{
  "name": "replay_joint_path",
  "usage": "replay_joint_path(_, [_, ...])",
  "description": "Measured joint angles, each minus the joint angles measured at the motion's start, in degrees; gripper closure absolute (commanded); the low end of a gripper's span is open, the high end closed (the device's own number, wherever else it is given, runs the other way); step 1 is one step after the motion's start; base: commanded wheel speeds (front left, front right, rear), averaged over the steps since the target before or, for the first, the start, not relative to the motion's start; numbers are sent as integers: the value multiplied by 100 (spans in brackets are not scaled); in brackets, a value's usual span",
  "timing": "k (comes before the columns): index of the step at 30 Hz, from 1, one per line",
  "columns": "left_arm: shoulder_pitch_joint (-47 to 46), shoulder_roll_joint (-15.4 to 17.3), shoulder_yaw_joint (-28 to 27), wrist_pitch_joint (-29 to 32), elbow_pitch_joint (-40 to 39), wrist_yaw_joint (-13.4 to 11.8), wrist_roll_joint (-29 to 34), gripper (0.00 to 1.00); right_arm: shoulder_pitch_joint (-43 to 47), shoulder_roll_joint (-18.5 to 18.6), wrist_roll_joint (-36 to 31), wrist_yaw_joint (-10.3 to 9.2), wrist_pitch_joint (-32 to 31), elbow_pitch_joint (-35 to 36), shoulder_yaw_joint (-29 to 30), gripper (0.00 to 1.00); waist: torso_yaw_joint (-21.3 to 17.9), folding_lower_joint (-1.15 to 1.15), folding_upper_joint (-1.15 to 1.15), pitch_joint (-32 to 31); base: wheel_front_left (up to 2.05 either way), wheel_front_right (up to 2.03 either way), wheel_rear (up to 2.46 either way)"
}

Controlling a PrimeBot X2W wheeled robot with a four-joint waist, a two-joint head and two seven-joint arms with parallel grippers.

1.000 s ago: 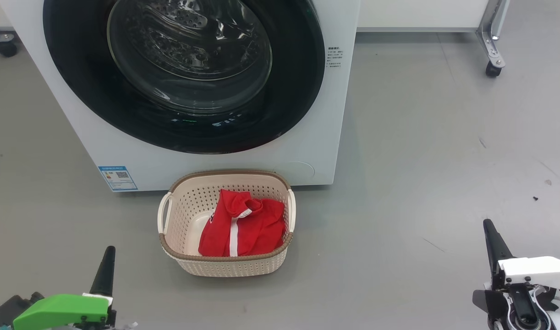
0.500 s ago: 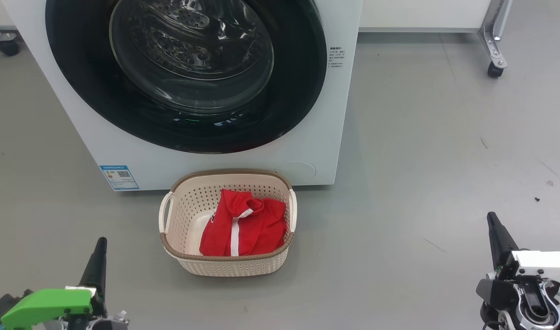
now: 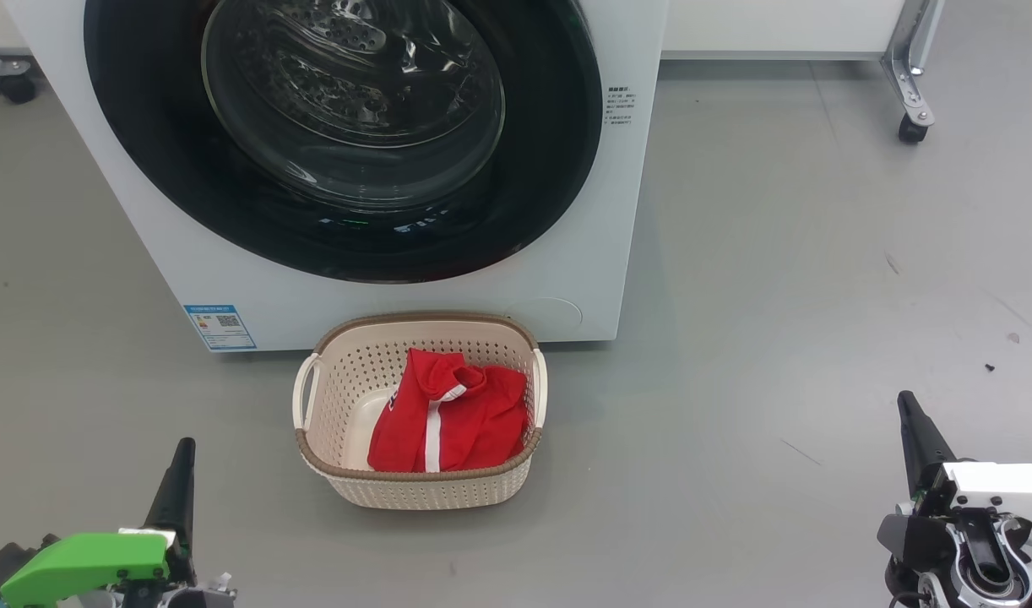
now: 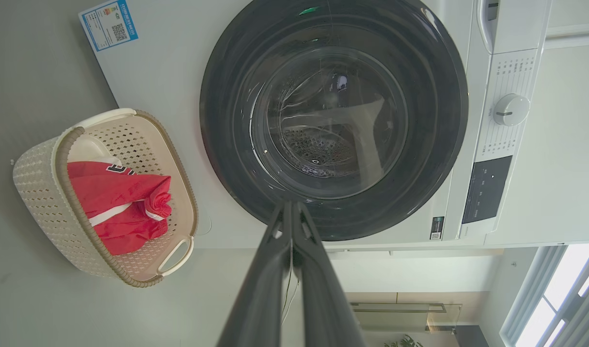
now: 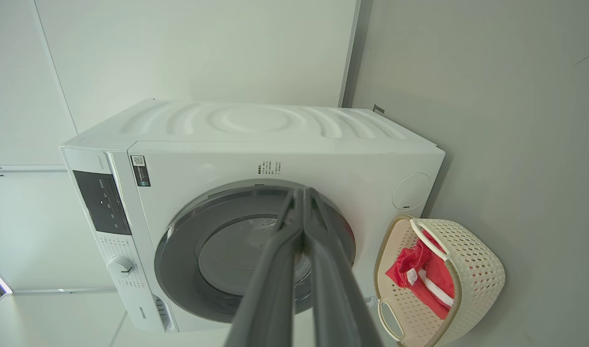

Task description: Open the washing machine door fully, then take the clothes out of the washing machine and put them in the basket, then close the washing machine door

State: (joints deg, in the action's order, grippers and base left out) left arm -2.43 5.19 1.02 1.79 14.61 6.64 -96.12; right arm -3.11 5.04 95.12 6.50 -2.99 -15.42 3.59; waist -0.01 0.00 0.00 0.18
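**Both tools have eased outward, then gone still**

Since a second ago, the left tool (image 3: 182,452) has slid a little toward the left edge of the head view. The right tool (image 3: 909,409) has slid a little toward the right edge. Over the last half second neither has shifted. Washer, basket and garment lie as they did, apart from a slight shift of the camera.

At lower left, the left tool, under its green housing, shows over the smooth grey floor (image 3: 778,295). Its two long dark fingers (image 4: 268,289) are pressed together to a single point and grip nothing.

Right of it, a small blue label (image 3: 219,328) sits low on the front of the big white front-loading washing machine (image 3: 583,262). The machine's large round door (image 3: 550,169), a wide glossy black ring around a bulging clear glass centre, lies closed flat against that front. The perforated steel drum shows through the glass.

Just before the machine, on the floor, stands the small cream perforated plastic basket (image 3: 415,494) with a brown woven-look rim and white side handles. The bright red sports jersey (image 3: 474,422) with white stripe trim lies bunched inside it, toward its right half. The left part of the basket's bottom is bare.

At lower right, well apart from the basket, the right tool, under its white housing, has its fingers closed tip to tip and holds nothing.

At far upper right, a black caster wheel (image 3: 909,128) stands on the floor under a metal frame leg.
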Motion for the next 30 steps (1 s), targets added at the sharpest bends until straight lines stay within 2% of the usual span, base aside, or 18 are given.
replay_joint_path(30, [-10,-1,-31,18,98,22,0,100,-1,-4,0,15,-22,-42,10,100,0,0,0,-2,0,0,0])
